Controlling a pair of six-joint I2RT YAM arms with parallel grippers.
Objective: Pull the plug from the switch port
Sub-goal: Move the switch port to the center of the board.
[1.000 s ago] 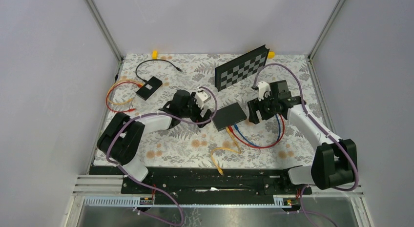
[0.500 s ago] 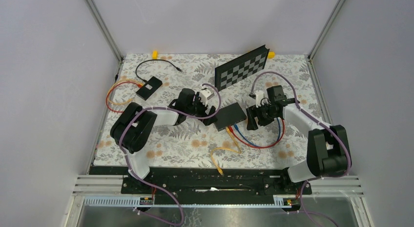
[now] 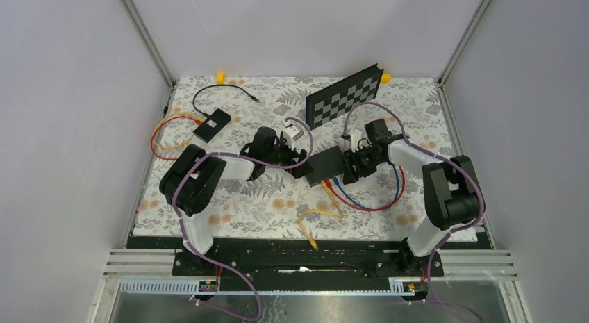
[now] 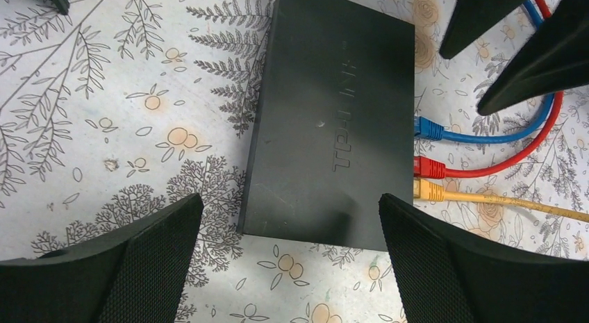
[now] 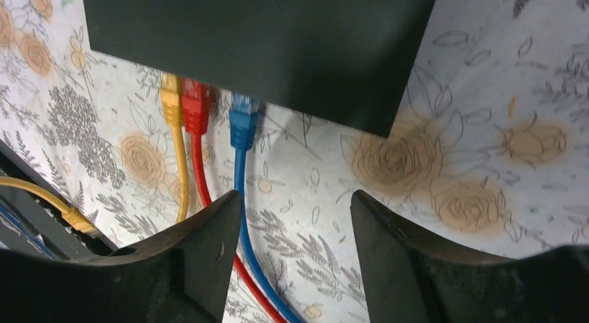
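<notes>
The black switch [image 3: 325,164] lies mid-table, also in the left wrist view [image 4: 333,121] and right wrist view [image 5: 264,38]. Three plugs sit in its front ports: blue [image 5: 243,121], red [image 5: 196,108] and yellow [image 5: 170,101]; they also show as blue [image 4: 428,128], red [image 4: 428,167] and yellow [image 4: 428,191]. My left gripper [image 4: 288,250] is open, its jaws straddling the switch's left end without touching. My right gripper [image 5: 295,205] is open and empty, hovering just in front of the ports, the blue cable [image 5: 239,198] beside its left finger.
A checkerboard panel [image 3: 344,95] leans at the back. A small black box [image 3: 212,124] with black, red and orange cables sits back left. The red and blue cables loop right of the switch [image 3: 389,198]; a loose yellow cable end [image 3: 310,233] lies near the front edge.
My right gripper has moved left and nearer to the switch's port side. My left gripper has shifted slightly right, up to the switch's left end.
</notes>
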